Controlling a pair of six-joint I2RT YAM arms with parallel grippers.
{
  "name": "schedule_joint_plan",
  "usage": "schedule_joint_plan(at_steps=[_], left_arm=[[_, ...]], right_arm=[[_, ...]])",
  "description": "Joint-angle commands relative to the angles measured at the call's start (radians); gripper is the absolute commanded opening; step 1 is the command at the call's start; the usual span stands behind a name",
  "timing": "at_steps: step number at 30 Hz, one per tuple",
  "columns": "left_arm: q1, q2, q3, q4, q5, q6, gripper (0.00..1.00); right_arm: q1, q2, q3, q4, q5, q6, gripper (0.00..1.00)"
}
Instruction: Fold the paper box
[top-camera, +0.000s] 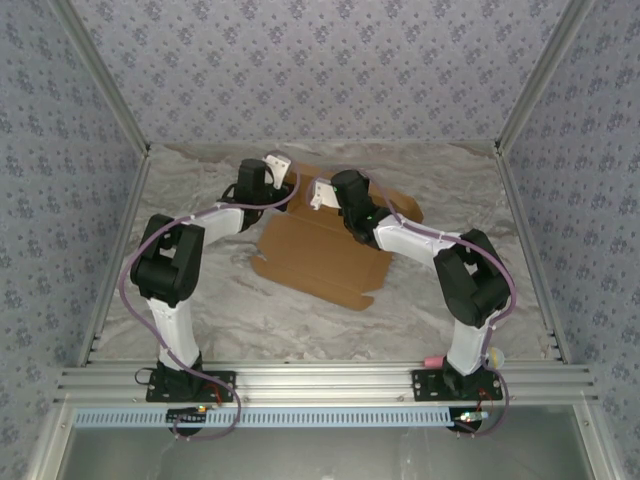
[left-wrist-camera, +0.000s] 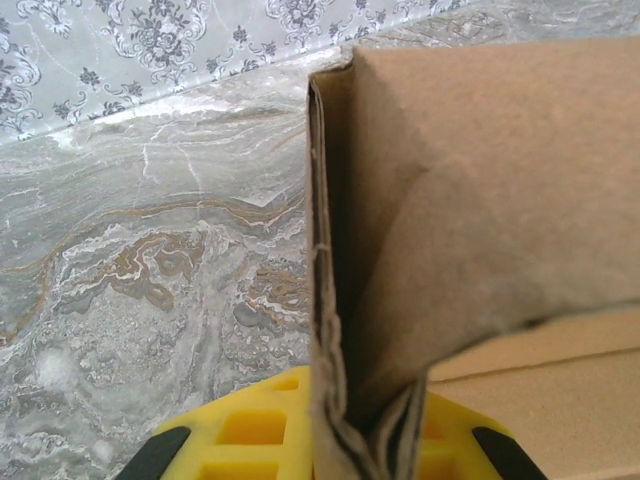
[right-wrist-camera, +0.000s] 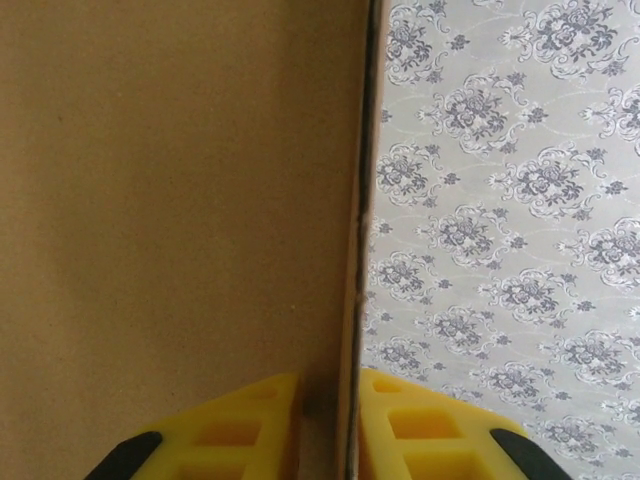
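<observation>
Lying flat, skewed: paper box (top-camera: 322, 252) | flap raised, pinched in left pincer (left-wrist-camera: 345, 432)

Plain brown die-cut cardboard sheet (top-camera: 325, 255), partly folded.
It lies mostly flat at the middle of the marbled table (top-camera: 200, 300), notched tabs along its near edge, while flaps at its far side stand upright.
</observation>
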Motion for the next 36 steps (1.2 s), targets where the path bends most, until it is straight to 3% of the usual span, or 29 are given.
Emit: schedule_joint_plan(at_steps=[1, 19, 21, 28, 36], left_arm=[[0.007, -0.016, 0.039, -0.046, -0.016, -0.024, 0.10], [0.006, -0.007, 0.066, -0.093, -0.010, -0.020, 0.09], [0.006, -0.007, 0.070, -0.097, -0.010, -0.019, 0.09], [0.006, -0.007, 0.079, -0.114, -0.015, -0.017, 0.09], [0.006, -0.007, 0.082, -0.120, -0.003, -0.004, 0.13]], right_arm=[[0.017, -0.031, -0.010, 0.001, -0.004, 0.017, 0.24], [0.044, -0.038, -0.002, 0.028, 0.012, 0.013, 0.32], [0.044, -0.041, -0.004, 0.030, 0.018, 0.012, 0.30], [0.045, -0.041, -0.016, 0.050, 0.034, -0.003, 0.06], [0.051, -0.015, -0.094, 0.187, 0.070, -0.066, 0.00]])
